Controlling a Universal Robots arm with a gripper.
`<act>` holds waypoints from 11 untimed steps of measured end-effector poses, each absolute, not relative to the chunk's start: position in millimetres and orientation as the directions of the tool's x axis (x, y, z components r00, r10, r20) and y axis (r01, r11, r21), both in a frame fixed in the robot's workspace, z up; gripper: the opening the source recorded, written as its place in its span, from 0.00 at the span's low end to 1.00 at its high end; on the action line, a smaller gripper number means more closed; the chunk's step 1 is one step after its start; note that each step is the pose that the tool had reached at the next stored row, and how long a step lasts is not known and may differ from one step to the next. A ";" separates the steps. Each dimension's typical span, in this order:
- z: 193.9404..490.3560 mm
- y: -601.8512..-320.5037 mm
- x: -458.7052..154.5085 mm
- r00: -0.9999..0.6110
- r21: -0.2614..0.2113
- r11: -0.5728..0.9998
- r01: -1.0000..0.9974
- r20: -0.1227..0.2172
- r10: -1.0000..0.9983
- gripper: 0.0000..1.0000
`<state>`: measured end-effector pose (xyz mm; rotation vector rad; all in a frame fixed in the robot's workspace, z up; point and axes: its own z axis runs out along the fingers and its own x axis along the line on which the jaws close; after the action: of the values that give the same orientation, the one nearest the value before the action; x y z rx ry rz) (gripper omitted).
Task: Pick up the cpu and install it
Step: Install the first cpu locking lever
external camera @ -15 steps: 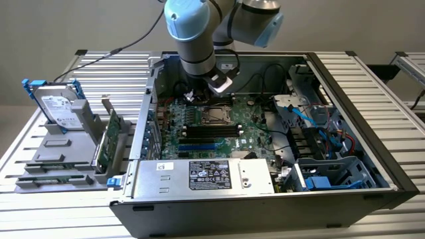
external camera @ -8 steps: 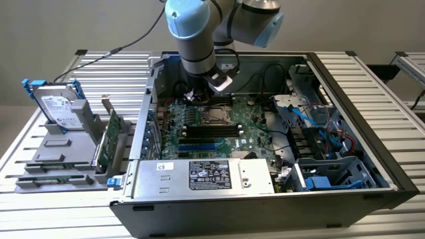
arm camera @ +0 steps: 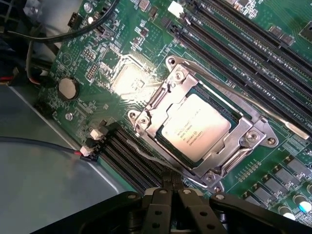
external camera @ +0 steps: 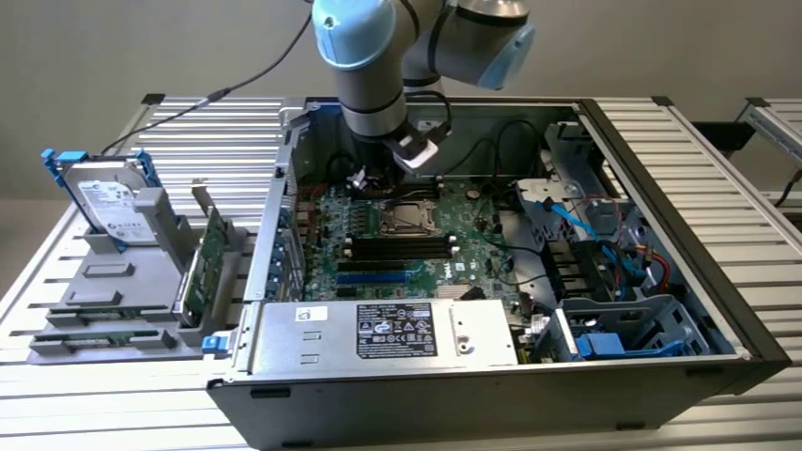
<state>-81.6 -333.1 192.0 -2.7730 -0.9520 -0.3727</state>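
The cpu lies in its socket on the motherboard, with the metal load plate folded down around its silver top. The thin retention lever runs along one side of the socket; whether its end is hooked under its catch, I cannot tell. So, by my judgement, the chip is already seated and the work is near its end.

The end effector is closed, its two fingers pressed together, and it holds nothing. It hangs just beside the socket, above the memory slots. In the exterior view the arm reaches down into the open computer case, which stands on the slatted desk.

What could go wrong from here:
- If the closed fingers go down or sideways, they may strike the load plate or scratch the top of the chip, because they are so near.
- If the lever is not locked, the plate may spring up and the chip may shift on the fine contacts below it.
- The thin red and black wire and the white end latches of the memory slots lie near the fingers, so a low sideways move could catch them.
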 end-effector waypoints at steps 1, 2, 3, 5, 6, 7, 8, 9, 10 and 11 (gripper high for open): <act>192.1 -332.3 -81.6 0.763 -0.090 -0.777 0.623 0.291 0.577 0.11; 192.1 -331.9 -81.6 0.763 -0.087 -0.778 0.623 0.290 0.578 0.11; 192.0 -331.6 -81.6 0.763 -0.085 -0.778 0.623 0.288 0.579 0.11; 192.3 -330.9 -81.7 0.763 -0.083 -0.778 0.623 0.287 0.580 0.11; 193.2 -330.3 -81.8 0.762 -0.083 -0.778 0.623 0.286 0.581 0.11; 195.1 -329.6 -82.0 0.762 -0.083 -0.777 0.624 0.286 0.582 0.11; 197.5 -329.0 -82.1 0.761 -0.083 -0.776 0.625 0.286 0.582 0.11; 200.3 -328.2 -82.5 0.760 -0.083 -0.775 0.626 0.286 0.583 0.11; 203.2 -327.5 -82.8 0.760 -0.083 -0.775 0.627 0.286 0.584 0.11; 206.0 -326.8 -83.2 0.759 -0.083 -0.774 0.628 0.286 0.585 0.11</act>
<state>-83.2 -326.8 206.0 -2.7813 -0.9670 -0.3659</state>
